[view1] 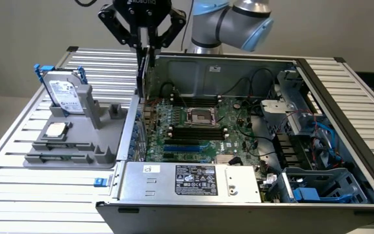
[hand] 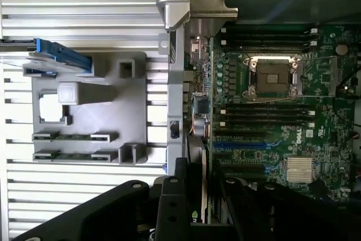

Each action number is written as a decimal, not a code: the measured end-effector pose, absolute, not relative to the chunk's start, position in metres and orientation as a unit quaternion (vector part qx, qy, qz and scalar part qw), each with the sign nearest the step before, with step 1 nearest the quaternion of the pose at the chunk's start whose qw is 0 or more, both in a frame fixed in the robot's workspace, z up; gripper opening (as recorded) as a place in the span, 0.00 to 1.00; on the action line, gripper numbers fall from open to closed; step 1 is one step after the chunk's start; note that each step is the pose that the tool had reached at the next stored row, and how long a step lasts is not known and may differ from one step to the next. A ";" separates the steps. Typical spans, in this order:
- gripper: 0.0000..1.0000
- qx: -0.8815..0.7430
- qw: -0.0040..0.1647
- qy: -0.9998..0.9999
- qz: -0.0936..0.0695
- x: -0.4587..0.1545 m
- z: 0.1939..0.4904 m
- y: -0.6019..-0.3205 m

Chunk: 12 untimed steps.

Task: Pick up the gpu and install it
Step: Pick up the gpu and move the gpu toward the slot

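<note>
GPU (view1: 142, 73) is picked up, gripper (view1: 145, 43) clamped tight on it, hanging over the open case (view1: 252, 73), not slotted in yet.

Not much legible here. The tool (view1: 146, 45) has ROBOTIQ in white across its black body (the frame's top edge clips it a bit). The motherboard (hand: 297, 135) carries a white DELL logo. Print on the power supply label (view1: 196, 179) and the hard drive sticker (view1: 64, 90) is too fine to read.
</note>
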State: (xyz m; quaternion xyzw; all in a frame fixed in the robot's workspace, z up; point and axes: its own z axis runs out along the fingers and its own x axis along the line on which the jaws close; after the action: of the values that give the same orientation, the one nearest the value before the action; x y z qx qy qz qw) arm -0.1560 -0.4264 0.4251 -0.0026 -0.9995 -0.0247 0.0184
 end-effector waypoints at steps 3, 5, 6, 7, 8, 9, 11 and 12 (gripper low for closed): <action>0.27 -0.002 0.018 -1.000 -0.025 -0.142 0.423 -0.426; 0.27 -0.002 0.018 -1.000 -0.025 -0.134 0.422 -0.426; 0.27 -0.002 0.018 -1.000 -0.025 -0.129 0.420 -0.426; 0.27 -0.001 0.018 -1.000 -0.025 -0.124 0.419 -0.426; 0.27 -0.001 0.018 -1.000 -0.024 -0.120 0.417 -0.426; 0.27 -0.001 0.018 -1.000 -0.024 -0.115 0.416 -0.426; 0.27 -0.001 0.018 -1.000 -0.024 -0.106 0.412 -0.424; 0.27 -0.001 0.018 -1.000 -0.024 -0.102 0.410 -0.423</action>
State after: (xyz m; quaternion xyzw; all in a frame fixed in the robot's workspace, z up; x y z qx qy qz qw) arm -0.1022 -0.4231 0.4103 -0.0010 -0.9996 -0.0236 0.0185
